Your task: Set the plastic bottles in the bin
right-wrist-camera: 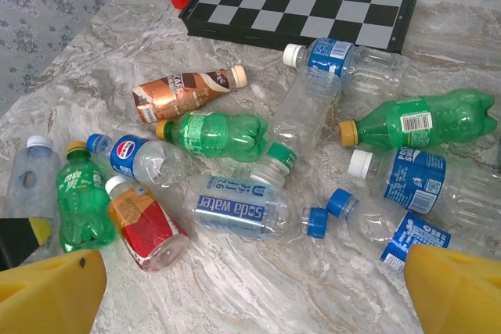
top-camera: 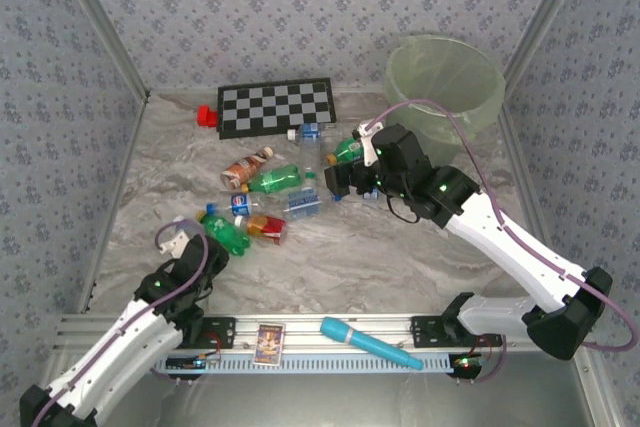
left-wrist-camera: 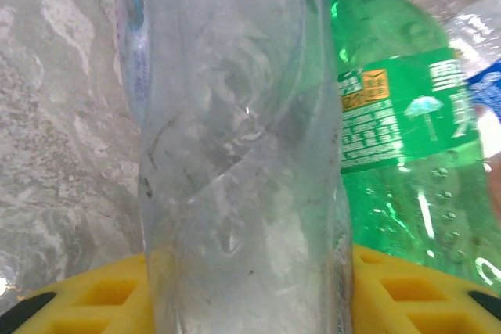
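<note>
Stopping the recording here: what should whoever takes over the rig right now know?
Left gripper: jaws around a clear bottle at the pile's near-left end; grip unconfirmed.
Right gripper: open, above the pile.
Bottles: about twelve, all on the table near the checkerboard.
Bin: far right corner, looks empty.
Done: nothing binned yet. Left: every bottle.

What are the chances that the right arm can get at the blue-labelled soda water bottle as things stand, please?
Probably yes. The right claw hangs open just short of the soda water bottle, which lies uncovered ahead of it. Only a clear green-labelled bottle crowds its far side.
</note>
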Available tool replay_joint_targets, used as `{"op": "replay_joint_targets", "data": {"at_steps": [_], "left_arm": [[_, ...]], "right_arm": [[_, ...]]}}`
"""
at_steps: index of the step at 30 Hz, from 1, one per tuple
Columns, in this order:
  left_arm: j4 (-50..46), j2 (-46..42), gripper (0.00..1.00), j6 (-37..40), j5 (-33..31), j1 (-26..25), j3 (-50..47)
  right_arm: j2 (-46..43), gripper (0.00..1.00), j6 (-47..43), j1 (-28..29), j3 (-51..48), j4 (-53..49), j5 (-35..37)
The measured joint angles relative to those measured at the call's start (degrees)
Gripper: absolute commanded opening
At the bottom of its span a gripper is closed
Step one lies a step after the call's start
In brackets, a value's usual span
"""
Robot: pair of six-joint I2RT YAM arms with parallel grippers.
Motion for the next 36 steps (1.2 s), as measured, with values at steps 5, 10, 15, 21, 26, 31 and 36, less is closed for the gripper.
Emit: {"op": "replay_joint_targets", "data": {"at_steps": [5, 10, 15, 21, 26, 31, 36], "left_arm": [[-1.6, -2.7, 0.49, 4.0, 0.0, 0.0, 4.6], [0.3, -2.3, 0.50, 12.3, 1.2, 0.0, 9.7], [6.7, -1.6, 0.50, 21.4, 6.9, 0.0, 12.2], [14.3, 2.3, 0.50, 29.6, 16.8, -1.0, 14.1], [20.2, 6.4, 0.50, 34.1, 21.3, -7.5, 15.3], [24.6, 9.6, 0.49, 36.2, 22.6, -13.6, 15.5], [27.5, 13.5, 0.48, 37.7, 22.7, -18.5, 17.5]], "right_arm": [[0.0, 1.00, 0.4, 0.1, 0.0, 0.3, -0.2], [-0.3, 1.00, 1.1, 0.1, 0.0, 1.0, -1.6], [-1.1, 1.00, 2.7, 0.1, -0.7, 2.6, -2.4], [-3.0, 0.98, 4.0, 0.0, -2.3, 5.4, -6.2], [-3.5, 0.85, 5.2, -0.6, -3.1, 8.8, -12.1], [-2.8, 0.73, 7.8, -1.6, -3.1, 11.9, -17.0], [1.4, 0.69, 10.6, -2.0, -3.1, 13.9, -21.6]]}}
